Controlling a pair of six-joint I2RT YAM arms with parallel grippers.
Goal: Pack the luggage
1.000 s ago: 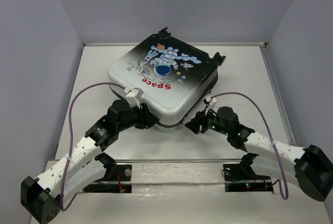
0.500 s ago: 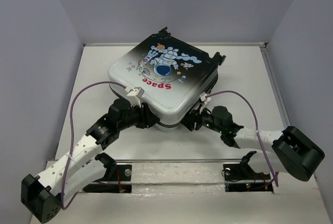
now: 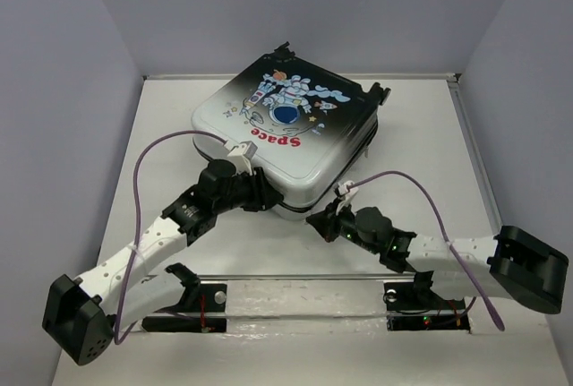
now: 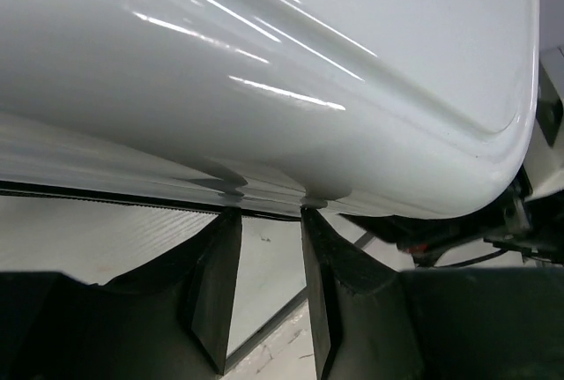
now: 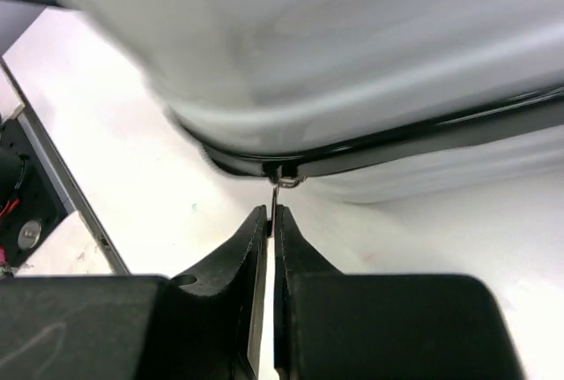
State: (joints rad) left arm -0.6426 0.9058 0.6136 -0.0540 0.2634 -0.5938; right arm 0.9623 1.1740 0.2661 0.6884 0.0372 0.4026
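The luggage (image 3: 295, 149) lies flat and closed on the table, astronaut print and red "Space" facing up. My left gripper (image 3: 260, 196) is at its near left corner. In the left wrist view the left gripper (image 4: 269, 212) is open, both fingertips touch the underside of the white shell (image 4: 264, 71), and bare table shows between them. My right gripper (image 3: 315, 220) sits at the near corner of the case. In the right wrist view the right gripper (image 5: 270, 211) is shut on the thin metal zipper pull (image 5: 276, 190) hanging from the black zipper line of the luggage (image 5: 352, 63).
Grey walls enclose the white table on the left, back and right. A clear rail with the arm mounts (image 3: 313, 301) runs along the near edge. Purple cables (image 3: 148, 158) loop above each arm.
My right gripper slid left along the case's near edge and shut on the zipper pull. The left arm pushed in, and the luggage shifted slightly to the right.
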